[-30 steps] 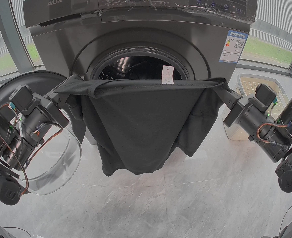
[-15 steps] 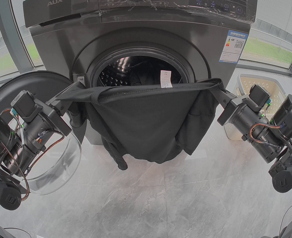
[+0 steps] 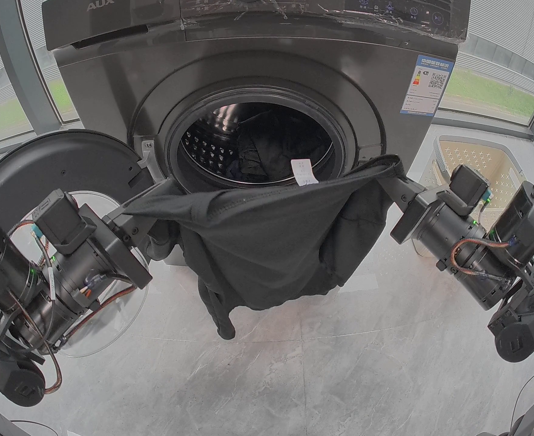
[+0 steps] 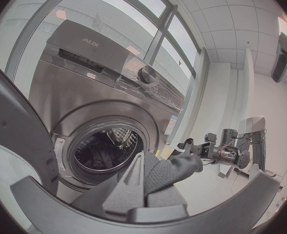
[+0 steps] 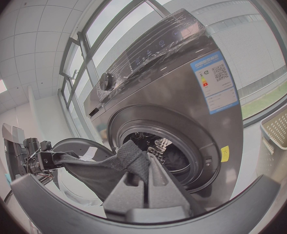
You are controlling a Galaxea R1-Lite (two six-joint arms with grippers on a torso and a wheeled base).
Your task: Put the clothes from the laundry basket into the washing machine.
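Left end effector [image 3: 141, 200] and right end effector [image 3: 393, 180] pinch opposite ends of one black garment [image 3: 267, 237] before one washing machine [image 3: 97, 86].

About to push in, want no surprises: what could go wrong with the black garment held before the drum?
1. The black garment is stretched between left gripper and right gripper, wider than the drum opening; its ends may snag the rim.
2. Most hangs below the opening, so the tail may stay draped outside.
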